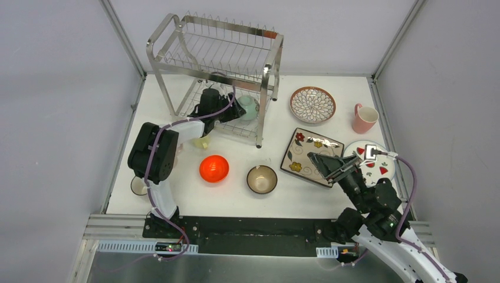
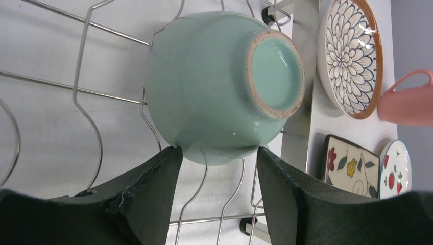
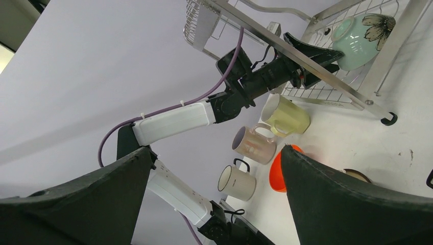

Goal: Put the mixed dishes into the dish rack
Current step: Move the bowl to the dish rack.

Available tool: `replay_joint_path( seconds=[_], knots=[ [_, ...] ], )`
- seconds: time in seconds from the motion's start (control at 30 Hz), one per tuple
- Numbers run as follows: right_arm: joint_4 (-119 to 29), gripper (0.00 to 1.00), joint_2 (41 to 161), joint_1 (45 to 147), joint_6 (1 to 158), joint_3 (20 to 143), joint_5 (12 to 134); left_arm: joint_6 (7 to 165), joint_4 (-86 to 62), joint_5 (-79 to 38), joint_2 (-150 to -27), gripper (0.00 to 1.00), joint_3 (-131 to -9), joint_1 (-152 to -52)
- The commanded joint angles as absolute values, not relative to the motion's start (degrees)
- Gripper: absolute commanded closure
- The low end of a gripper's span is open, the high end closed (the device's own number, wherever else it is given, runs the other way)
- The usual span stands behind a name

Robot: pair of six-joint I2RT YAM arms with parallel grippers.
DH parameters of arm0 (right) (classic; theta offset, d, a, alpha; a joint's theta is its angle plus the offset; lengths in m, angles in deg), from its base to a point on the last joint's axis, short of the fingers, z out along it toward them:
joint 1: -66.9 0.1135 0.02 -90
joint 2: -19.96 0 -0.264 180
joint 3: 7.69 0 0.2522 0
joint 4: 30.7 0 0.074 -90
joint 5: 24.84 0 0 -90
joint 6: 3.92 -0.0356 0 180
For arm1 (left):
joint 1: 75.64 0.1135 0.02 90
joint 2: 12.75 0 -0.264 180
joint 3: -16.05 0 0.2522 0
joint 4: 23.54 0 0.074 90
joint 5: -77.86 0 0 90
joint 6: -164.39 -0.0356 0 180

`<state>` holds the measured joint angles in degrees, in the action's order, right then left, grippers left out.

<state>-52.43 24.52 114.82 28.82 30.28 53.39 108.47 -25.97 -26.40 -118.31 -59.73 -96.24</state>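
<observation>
In the top view, the dish rack (image 1: 275, 59) is seen at the far left of the bench (image 1: 236, 194), and the left fingers (image 1: 234, 112) are placed inside its lower tier, at the mint bowl (image 1: 249, 107). An orange bowl (image 1: 214, 168) and a tan bowl (image 1: 262, 179) are set on the bench in front of the rack. A brown-rimmed petal-pattern plate (image 1: 312, 104) and a pink mug (image 1: 364, 118) are set to its right. The right fingers (image 1: 324, 159) are held over the square floral plate (image 1: 301, 150), beside the white red-marked plate (image 1: 383, 168). In the left wrist view, the mint bowl is shown on the lower wires, foot toward the camera, its edge at the tips of the left fingers, which are parted and not clamped on it. In the right wrist view, the right fingers are spread wide with nothing between them. A yellow-green mug (image 3: 286, 116), a pale pinkish mug (image 3: 253, 144) and a white mug (image 3: 237, 181) are seen beside the rack, and a dark flower is painted on the outside of the mint bowl.
</observation>
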Motion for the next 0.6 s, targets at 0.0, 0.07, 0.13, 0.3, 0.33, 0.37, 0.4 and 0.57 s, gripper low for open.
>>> replay_joint_path(
  seconds=[0.0, 0.07, 0.13, 0.3, 0.33, 0.37, 0.4, 0.57],
  knots=[
    [-53.71, 0.00, 23.44, 114.82, 30.29, 32.85, 52.82, 109.41, -30.53, -22.40, -117.88, 0.42, -61.52, -96.39],
    [-54.56, 0.00, 23.51, 114.81, 30.92, 33.59, 52.80, 109.25, -31.48, -22.06, -118.09, 0.42, -61.43, -96.39],
    [-55.60, 0.00, 23.43, 114.80, 31.50, 34.23, 52.66, 109.23, -32.75, -22.31, -118.43, 0.42, -61.30, -96.39],
    [-55.97, 0.00, 23.26, 114.80, 31.46, 34.13, 52.01, 110.03, -33.03, -22.97, -119.78, 0.42, -62.16, -96.39],
    [-55.97, 0.00, 23.30, 114.85, 31.30, 34.03, 51.98, 110.25, -33.07, -23.04, -119.99, 0.42, -62.26, -96.43],
    [-55.91, 0.00, 23.37, 114.81, 31.17, 33.95, 51.98, 110.45, -33.09, -23.04, -120.24, 0.42, -62.34, -96.39],
    [-55.89, 0.00, 23.39, 114.80, 31.15, 34.01, 52.14, 110.62, -33.27, -23.03, -120.51, 0.43, -62.50, -96.39],
    [-55.98, 0.00, 23.39, 114.85, 31.61, 34.24, 51.99, 111.24, -33.30, -22.97, -122.06, 0.45, -64.18, -96.39]
  ],
)
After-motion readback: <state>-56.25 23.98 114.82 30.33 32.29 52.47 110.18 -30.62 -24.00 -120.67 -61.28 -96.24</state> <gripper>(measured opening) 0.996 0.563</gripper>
